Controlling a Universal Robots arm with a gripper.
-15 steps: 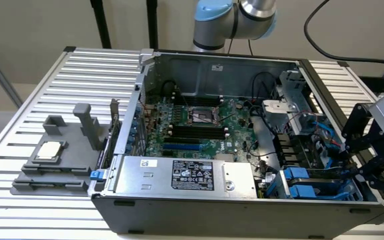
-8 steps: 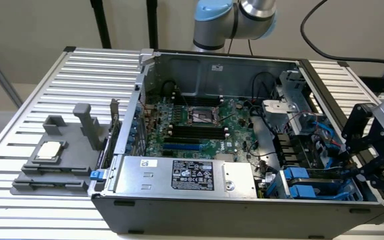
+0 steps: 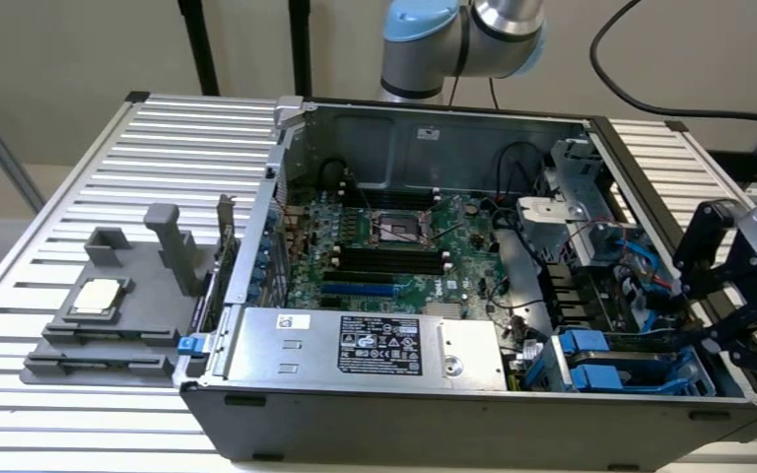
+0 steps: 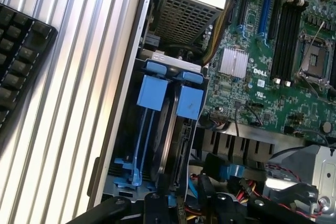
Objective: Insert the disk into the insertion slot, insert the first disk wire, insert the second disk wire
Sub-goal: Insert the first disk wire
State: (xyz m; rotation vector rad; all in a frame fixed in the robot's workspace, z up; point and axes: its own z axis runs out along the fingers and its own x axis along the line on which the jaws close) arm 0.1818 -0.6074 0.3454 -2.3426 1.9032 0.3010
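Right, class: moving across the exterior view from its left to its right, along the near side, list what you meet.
Grey fixture holding a small silver chip → silver box with a black-and-white label → insertion slot with blue rails → end effector.

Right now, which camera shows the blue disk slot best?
The wrist view: it looks closely into the insertion slot, so its blue rails and tabs are plain. The exterior view shows it slanted at a corner of the computer case, on that view's right.
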